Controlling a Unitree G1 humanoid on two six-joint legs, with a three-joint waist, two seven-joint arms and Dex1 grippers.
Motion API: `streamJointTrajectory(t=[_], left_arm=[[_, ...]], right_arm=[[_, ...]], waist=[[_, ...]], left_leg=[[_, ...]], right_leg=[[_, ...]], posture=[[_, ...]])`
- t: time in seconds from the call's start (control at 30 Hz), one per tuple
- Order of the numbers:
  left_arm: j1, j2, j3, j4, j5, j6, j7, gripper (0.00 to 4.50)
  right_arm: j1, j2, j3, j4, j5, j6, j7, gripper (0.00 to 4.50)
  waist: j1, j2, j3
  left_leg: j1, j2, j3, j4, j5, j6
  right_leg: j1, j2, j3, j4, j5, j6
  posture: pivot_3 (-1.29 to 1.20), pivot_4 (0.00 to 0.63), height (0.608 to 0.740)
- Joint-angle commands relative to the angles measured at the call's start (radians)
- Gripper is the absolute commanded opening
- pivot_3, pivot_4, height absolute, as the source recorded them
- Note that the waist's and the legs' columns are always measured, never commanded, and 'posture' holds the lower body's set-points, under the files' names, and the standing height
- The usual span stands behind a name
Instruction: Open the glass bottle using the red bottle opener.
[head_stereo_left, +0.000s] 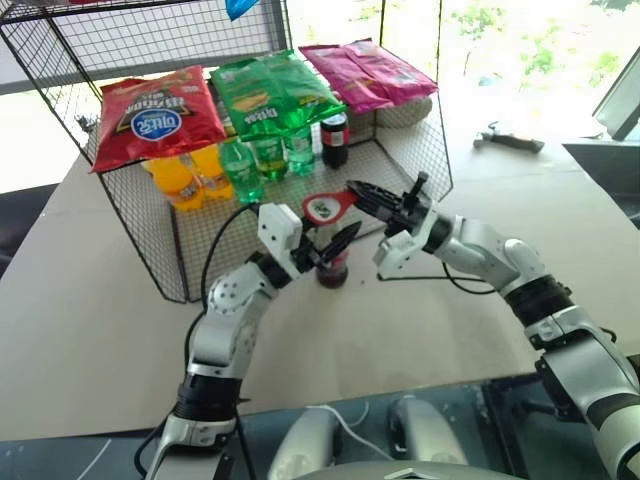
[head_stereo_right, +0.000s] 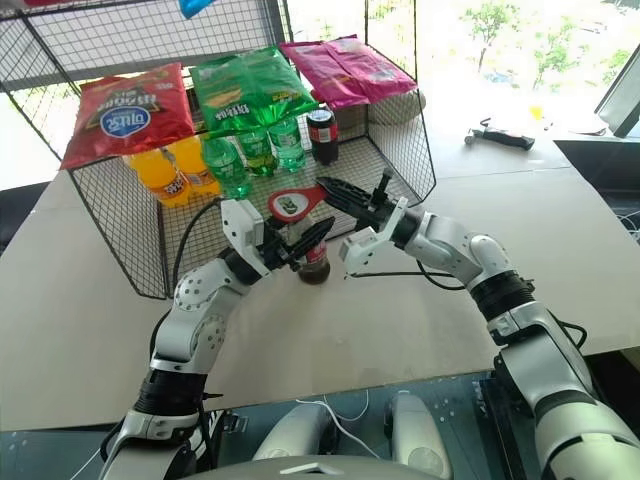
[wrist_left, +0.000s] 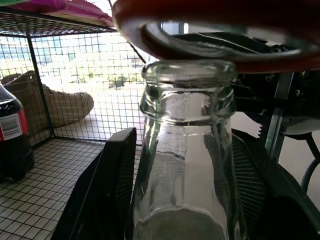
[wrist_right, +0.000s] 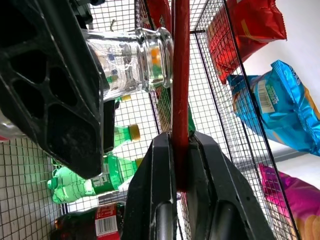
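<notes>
The glass bottle (head_stereo_left: 333, 268) is standing upright on the surface (head_stereo_left: 400, 330), near its middle and just in front of the wire basket (head_stereo_left: 150, 265). The left gripper (head_stereo_left: 335, 245) is reaching in from the robot's left, its fingers (wrist_left: 107, 185) part-spread and lying one on each side of the bottle's body below the neck; the left wrist view is showing both black fingers flanking the glass, close against it, though whether they are pressing on it cannot be told. The bottle's mouth is appearing bare in that view, with clear glass rim and no cap on it. The right gripper (head_stereo_left: 362, 195) is coming in from the robot's right, its fingers (wrist_right: 155, 200) pressed together and pinching the handle of the red bottle opener (head_stereo_left: 325, 208). The opener is being held flat above the bottle's top, its oval ring head hanging right over the mouth, very close to the rim; contact cannot be told. Inside the basket, orange bottles (head_stereo_left: 185, 175), green plastic bottles (head_stereo_left: 265, 155) and a squat dark bottle (head_stereo_left: 335, 138) are standing, with a red snack bag (head_stereo_left: 155, 115), a green snack bag (head_stereo_left: 270, 90) and a pink snack bag (head_stereo_left: 365, 72) lying on top.
</notes>
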Motion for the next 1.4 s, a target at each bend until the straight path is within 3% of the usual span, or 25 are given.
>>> streamJointTrajectory(t=[0.03,0.43,0.47,0.53,0.8,0.93,1.07,1.4], left_arm=[[0.020,0.003,-0.007,0.009,0.003,0.015,-0.001,2.11],[0.026,0.017,0.006,-0.035,-0.021,0.029,0.000,2.11],[0.026,0.018,0.007,-0.036,-0.018,0.026,0.002,3.10],[0.024,0.017,0.008,-0.035,-0.012,0.022,0.007,3.83],[0.043,0.025,0.009,-0.053,-0.024,0.029,-0.006,3.83],[0.070,0.048,0.011,-0.092,-0.028,0.045,-0.010,3.83],[0.125,0.083,0.019,-0.159,-0.049,0.083,-0.021,3.83],[0.242,0.155,0.061,-0.262,-0.072,0.141,-0.020,3.83]], right_arm=[[0.000,0.011,-0.057,-0.023,0.075,0.014,-0.033,0.00],[0.059,0.047,-0.121,0.016,0.250,0.103,0.019,0.00],[0.062,0.047,-0.121,0.017,0.254,0.105,0.021,0.00],[0.065,0.044,-0.121,0.020,0.262,0.108,0.024,0.00],[0.080,0.044,-0.128,0.022,0.289,0.118,0.041,0.00],[0.127,0.054,-0.130,0.009,0.410,0.145,0.152,0.00],[0.244,0.068,-0.164,-0.084,0.591,0.260,0.290,0.00],[0.449,0.072,-0.210,-0.367,0.883,0.645,0.544,0.00]], waist=[[0.000,0.000,0.000],[-0.001,0.000,0.001],[-0.001,0.000,0.001],[-0.002,0.000,0.002],[-0.001,0.001,0.004],[-0.001,0.001,0.004],[-0.001,0.001,0.004],[0.000,0.002,0.005]], left_leg=[[0.000,0.000,0.000,0.000,0.000,0.000],[-0.005,0.000,-0.002,0.000,0.000,0.000],[-0.005,0.000,-0.002,0.000,0.000,0.000],[-0.006,0.000,-0.002,-0.001,0.000,0.000],[-0.010,0.000,-0.002,-0.002,0.000,0.000],[-0.016,0.000,-0.002,-0.002,0.000,0.000],[-0.024,0.000,-0.002,-0.001,0.000,0.000],[-0.023,0.000,-0.002,-0.001,0.000,0.000]], right_leg=[[0.000,0.000,0.000,0.000,0.000,0.000],[-0.003,0.000,-0.002,-0.003,0.002,0.003],[-0.003,0.000,-0.002,-0.003,0.002,0.003],[-0.005,0.000,-0.002,-0.003,0.002,0.003],[-0.009,0.000,-0.002,-0.004,0.002,0.003],[-0.016,0.000,-0.002,-0.004,0.003,0.003],[-0.023,-0.001,-0.001,-0.003,0.003,0.003],[-0.023,-0.001,-0.001,-0.001,0.003,0.003]], posture=[[0.00,0.150,0.735],[0.00,0.150,0.735],[0.00,0.150,0.735],[0.00,0.150,0.735],[0.00,0.150,0.735],[0.00,0.150,0.735],[0.00,0.150,0.735],[0.00,0.150,0.735]])
